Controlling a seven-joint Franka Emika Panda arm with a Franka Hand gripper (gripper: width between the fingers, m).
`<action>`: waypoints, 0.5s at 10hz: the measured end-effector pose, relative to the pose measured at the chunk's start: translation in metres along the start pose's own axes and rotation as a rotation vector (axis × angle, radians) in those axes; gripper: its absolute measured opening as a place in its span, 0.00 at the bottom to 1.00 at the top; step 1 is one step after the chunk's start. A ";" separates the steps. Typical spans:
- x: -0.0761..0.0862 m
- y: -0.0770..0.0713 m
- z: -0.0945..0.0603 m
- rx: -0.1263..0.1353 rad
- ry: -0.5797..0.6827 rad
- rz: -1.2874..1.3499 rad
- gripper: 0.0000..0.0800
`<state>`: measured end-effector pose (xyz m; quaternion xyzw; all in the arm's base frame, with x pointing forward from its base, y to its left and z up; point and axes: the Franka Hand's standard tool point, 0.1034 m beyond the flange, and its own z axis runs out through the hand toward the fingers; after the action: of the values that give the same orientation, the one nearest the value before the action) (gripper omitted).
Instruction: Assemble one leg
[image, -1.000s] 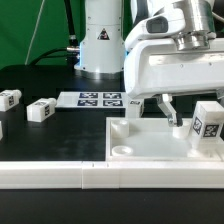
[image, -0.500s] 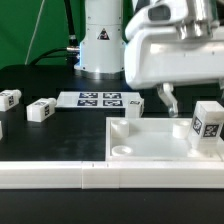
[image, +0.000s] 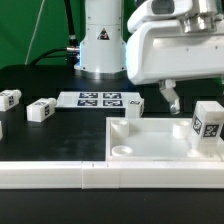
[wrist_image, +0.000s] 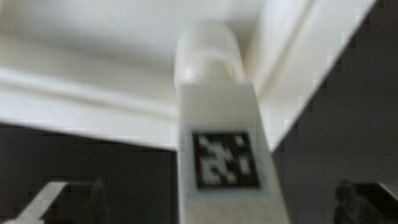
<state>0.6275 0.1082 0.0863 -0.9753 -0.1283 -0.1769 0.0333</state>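
Exterior view gives us the panel (image: 150, 140), a right leg (image: 207, 122) standing on its edge and a far leg (image: 132, 105) just behind its corner. Our gripper (image: 168, 100) hangs above the panel, pointing down. In the wrist view the fingers (wrist_image: 57, 203) are spread, touching nothing. Between them is a white leg (wrist_image: 217, 110), tag toward the camera, rounded end toward the panel.

Black table (image: 60, 140), white pieces
The marker board (image: 98, 99) lies behind the square panel (image: 160, 140); a long rail (image: 50, 172) lies in front.
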 end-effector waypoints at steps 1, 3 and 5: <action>0.005 0.005 0.000 0.010 -0.067 0.008 0.81; 0.008 0.003 0.002 0.049 -0.250 0.016 0.81; 0.006 -0.003 0.001 0.080 -0.412 0.039 0.81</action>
<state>0.6324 0.1128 0.0874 -0.9910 -0.1203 0.0321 0.0484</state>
